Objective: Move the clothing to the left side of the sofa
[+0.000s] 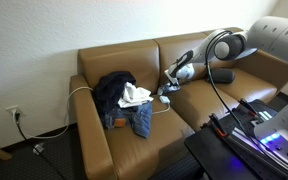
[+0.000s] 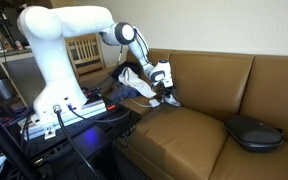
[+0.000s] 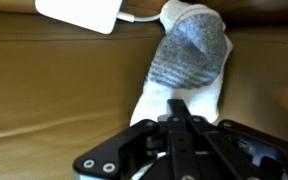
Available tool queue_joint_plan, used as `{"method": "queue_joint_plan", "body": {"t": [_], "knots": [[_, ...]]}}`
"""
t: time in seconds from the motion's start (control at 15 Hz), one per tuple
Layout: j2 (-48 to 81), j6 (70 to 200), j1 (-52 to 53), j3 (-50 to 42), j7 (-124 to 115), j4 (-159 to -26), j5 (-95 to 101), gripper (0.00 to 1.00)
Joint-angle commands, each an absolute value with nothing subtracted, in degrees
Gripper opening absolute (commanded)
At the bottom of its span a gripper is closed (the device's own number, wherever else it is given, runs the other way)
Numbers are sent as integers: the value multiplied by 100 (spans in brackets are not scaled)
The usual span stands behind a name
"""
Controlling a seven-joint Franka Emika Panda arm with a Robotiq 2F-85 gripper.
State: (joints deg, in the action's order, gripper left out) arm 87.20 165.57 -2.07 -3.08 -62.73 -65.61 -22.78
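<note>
The clothing (image 1: pixel 122 100) lies in a loose heap on the end seat of the sofa (image 1: pixel 134 60), next to the boxy arm at the left of that exterior view. I see blue denim at the front of the heap, dark fabric behind it and a white piece on top. In an exterior view the heap (image 2: pixel 132 82) shows partly behind the arm.

One white-grey garment (image 3: pixel 189 55) lies apart from the heap, flat on the tan leather. In the wrist view, the gripper (image 3: pixel 177 108) has its jaws closed together on the near white edge of this garment. In both exterior views the gripper (image 1: pixel 168 93) (image 2: pixel 166 96) sits low at the seat surface, near the middle cushion.

A white adapter (image 3: pixel 79 12) with its cable (image 3: pixel 139 17) rests just beyond the garment's grey end. A dark rounded object (image 2: pixel 252 130) lies on the far seat, well apart from the gripper.
</note>
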Motion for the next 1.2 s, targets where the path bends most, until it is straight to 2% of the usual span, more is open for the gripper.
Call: {"method": "queue_joint_plan", "body": {"t": [0.0,0.6,0.73,1.13], "knots": [[8720,16659,-287,-22,-5928,-6641,-2181,32],[8720,16977,-118,-87,-5360,-6759,-2111,95],[8720,17065,-68,-177,-5264,-6785,-2104,100],[8720,17112,-13,-283,-5114,-6823,-2132,100]]}}
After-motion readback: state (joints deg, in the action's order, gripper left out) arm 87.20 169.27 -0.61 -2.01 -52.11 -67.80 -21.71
